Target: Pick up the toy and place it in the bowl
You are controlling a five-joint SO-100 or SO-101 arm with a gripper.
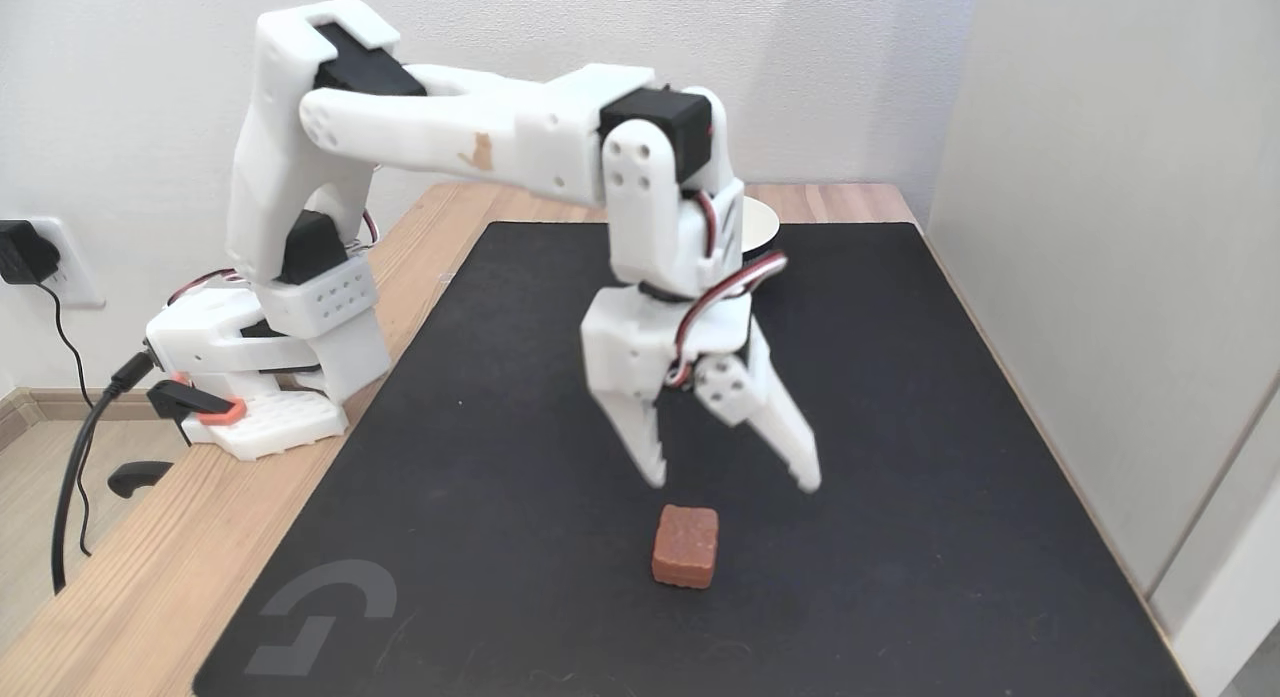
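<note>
Fixed view, your arm reaches from its white base at the left edge of the wooden table out over the black mat. Your gripper points down with fingers spread wide, nothing between them. Left fingertip and right fingertip both hang above the mat, not touching it as far as the picture tells.

The toy (reddish-brown, rounded-corner square, textured top) sits flat on the mat toward the near side of the frame, just below the open fingers in the picture and roughly between the two tips' lines. It's apart from both fingers, no contact. Whether the gripper is directly above it or a bit farther back, you can't tell from this angle.

The bowl is at the far end of the mat, mostly hidden behind your arm's wrist section; you see a slice of white inside and a dark outer edge on the right of the wrist. Well apart from the toy.

Red, black and white wires loop along the wrist. Left of the base, a black cable hangs off the table, and a black plug sits in a wall socket. A grey logo marks the mat's near left corner. White panel stands along the mat's right side.
</note>
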